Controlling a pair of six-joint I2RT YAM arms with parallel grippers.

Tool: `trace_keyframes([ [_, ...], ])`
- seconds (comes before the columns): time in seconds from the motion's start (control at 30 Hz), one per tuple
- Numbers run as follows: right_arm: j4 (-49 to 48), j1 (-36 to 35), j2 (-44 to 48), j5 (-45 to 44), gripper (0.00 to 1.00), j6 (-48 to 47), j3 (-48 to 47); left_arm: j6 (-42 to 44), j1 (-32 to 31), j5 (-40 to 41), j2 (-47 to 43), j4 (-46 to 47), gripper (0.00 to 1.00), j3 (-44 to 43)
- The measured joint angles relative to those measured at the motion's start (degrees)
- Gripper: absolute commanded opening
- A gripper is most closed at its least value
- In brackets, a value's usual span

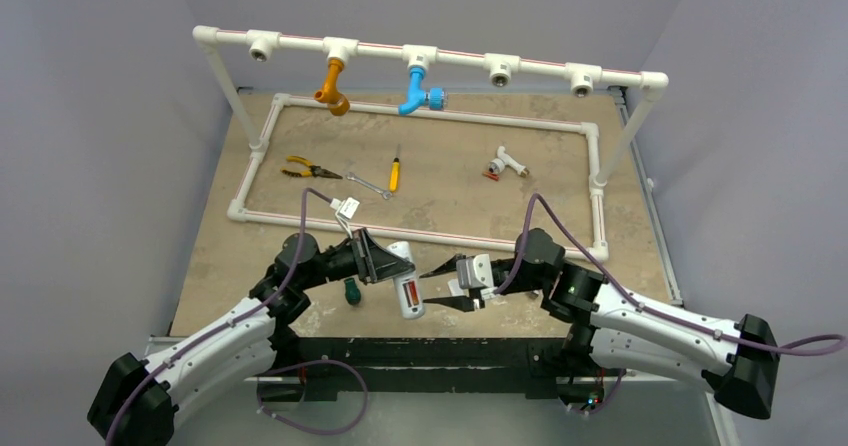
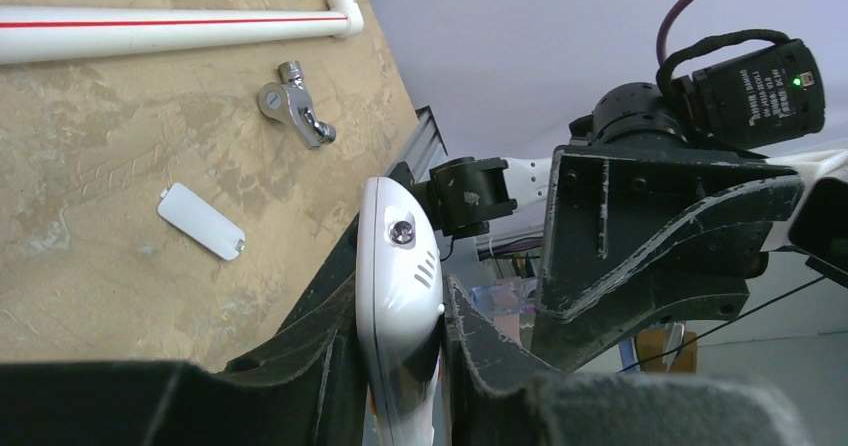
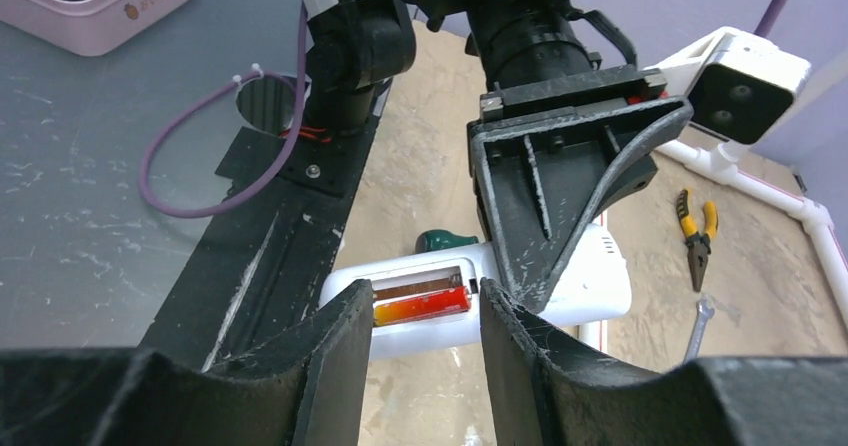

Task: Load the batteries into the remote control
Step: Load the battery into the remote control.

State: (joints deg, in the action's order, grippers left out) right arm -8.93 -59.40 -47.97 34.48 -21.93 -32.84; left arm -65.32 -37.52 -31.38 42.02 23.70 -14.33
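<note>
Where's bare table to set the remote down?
Bare: inside the white PVC pipe frame, between the yellow-handled screwdriver and the white pipe T-fitting; also the tan table strip left of the frame's near corner. Crowded: near centre, where the left gripper holds the white remote control, right gripper close by, green-handled tool beside them.

Left tool point(image 1: 388, 264) clamped tight, right tool point(image 1: 452, 288) seemingly parted.

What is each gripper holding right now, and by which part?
The left gripper clamps the remote control between its fingers, on the body beside the open battery bay. The right gripper is open and holds nothing.
</note>
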Motion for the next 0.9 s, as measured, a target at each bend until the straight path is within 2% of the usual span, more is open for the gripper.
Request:
trace_keyframes([
  [0.5,-11.54,0.07,-4.17,0.70,0.41,-0.22,4.22,-0.04,-0.57,-0.59,1.64,2.43,0.00,0.00],
  [0.9,-13.73,0.07,-6.45,0.57,0.41,-0.20,4.28,-0.04,-0.90,-0.83,2.34,2.80,0.00,0.00],
])
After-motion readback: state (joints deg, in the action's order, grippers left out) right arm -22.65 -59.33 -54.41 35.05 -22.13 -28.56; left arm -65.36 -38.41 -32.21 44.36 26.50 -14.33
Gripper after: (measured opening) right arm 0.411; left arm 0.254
